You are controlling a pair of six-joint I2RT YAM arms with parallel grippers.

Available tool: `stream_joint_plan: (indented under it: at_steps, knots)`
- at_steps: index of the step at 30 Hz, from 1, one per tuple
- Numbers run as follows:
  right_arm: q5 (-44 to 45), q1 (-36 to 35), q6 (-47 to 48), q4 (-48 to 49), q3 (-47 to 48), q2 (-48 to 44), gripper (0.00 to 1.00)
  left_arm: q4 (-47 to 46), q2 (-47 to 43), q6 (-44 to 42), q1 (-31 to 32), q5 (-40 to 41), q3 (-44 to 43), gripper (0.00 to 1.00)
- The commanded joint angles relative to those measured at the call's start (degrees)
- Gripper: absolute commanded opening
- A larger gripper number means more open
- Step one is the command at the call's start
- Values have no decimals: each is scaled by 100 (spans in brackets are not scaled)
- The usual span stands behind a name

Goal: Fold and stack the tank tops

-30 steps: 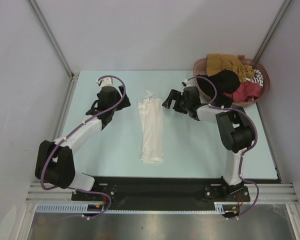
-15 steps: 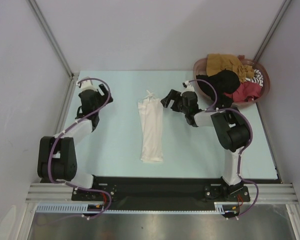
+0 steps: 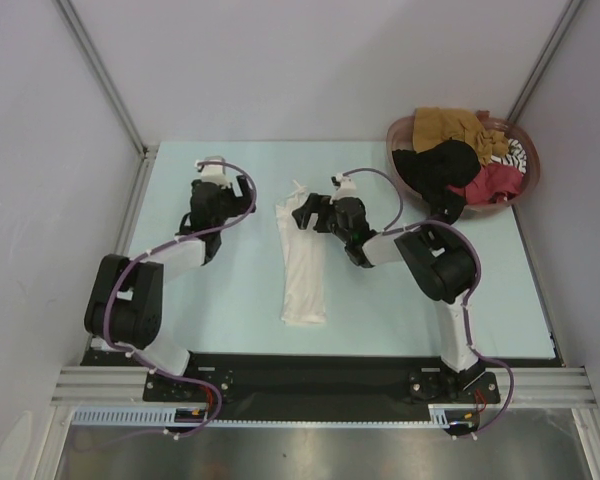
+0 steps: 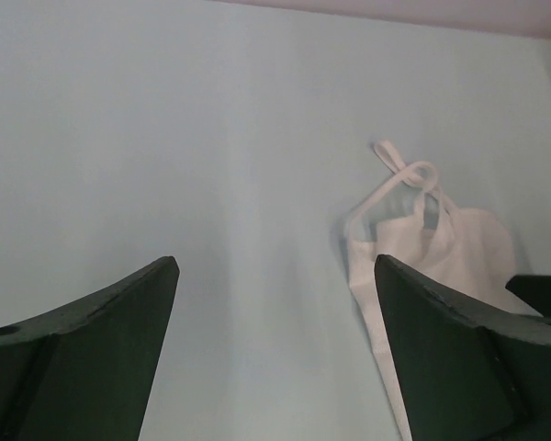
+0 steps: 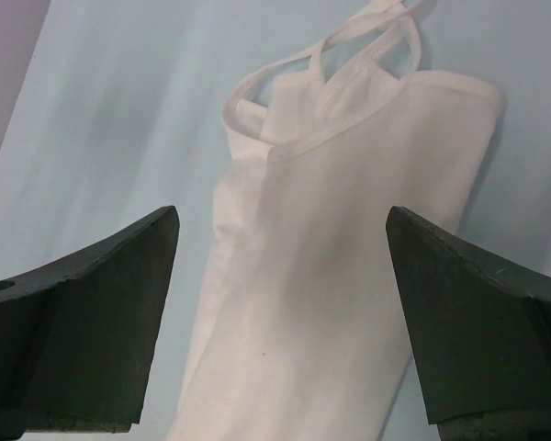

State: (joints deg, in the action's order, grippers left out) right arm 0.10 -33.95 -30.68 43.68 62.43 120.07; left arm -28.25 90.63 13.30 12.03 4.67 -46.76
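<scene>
Pale blue table (image 3: 230, 300): white tank top (image 3: 302, 260) folded lengthwise. Right gripper (image 5: 283, 211) spread wide above strap end. Left gripper (image 4: 275, 262) spread wide, beside garment's left edge, apart.

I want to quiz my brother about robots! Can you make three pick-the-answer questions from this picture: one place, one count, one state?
1. Where is the white tank top? A on a shelf; B flat on the table; C held in the air.
2. How many tops lie outside the basket? A one; B three; C five.
3. The right gripper is: A open; B shut empty; C shut on cloth.
Answers: B, it lies stretched out on the table; A, only the white one is outside; A, its fingers stand wide apart.
</scene>
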Motion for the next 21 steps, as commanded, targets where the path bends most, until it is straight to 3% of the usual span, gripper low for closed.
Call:
stream_joint_plan:
  at_steps: [1, 3, 4, 5, 7, 8, 9, 14, 17, 21]
  knots:
    - [203, 82, 457, 369, 67, -282, 100, -234, 148, -476, 457, 306, -350, 94]
    - [61, 91, 519, 439, 58, -282, 100, 37, 287, -565, 598, 255, -508, 91]
    - [43, 91, 519, 448, 50, -291, 100, 178, 376, -557, 599, 54, -727, 85]
    - [-149, 82, 519, 474, -3, -343, 100, 293, 455, -513, 599, -79, -816, 71]
    - [-247, 65, 580, 571, -152, -493, 100, 539, 675, -513, 599, -717, -1070, 54]
    - [-265, 56, 606, 719, -422, -720, 100, 679, 693, -504, 599, -887, -1124, 37]
    - [-317, 56, 624, 799, -582, -870, 100, 811, 588, -408, 607, -1054, -1133, 33]
    - [-379, -128, 677, 749, -1584, -2238, 100, 609, -501, -258, 1116, -1012, -45, 34]
    - [-107, -620, 852, 100, -2207, -3048, 100, 1004, -1230, -3, 1748, -802, 368, 33]
    - [447, -1428, 932, -753, -3305, -5083, 100, 1304, -2406, 329, 3003, -195, 1245, 39]
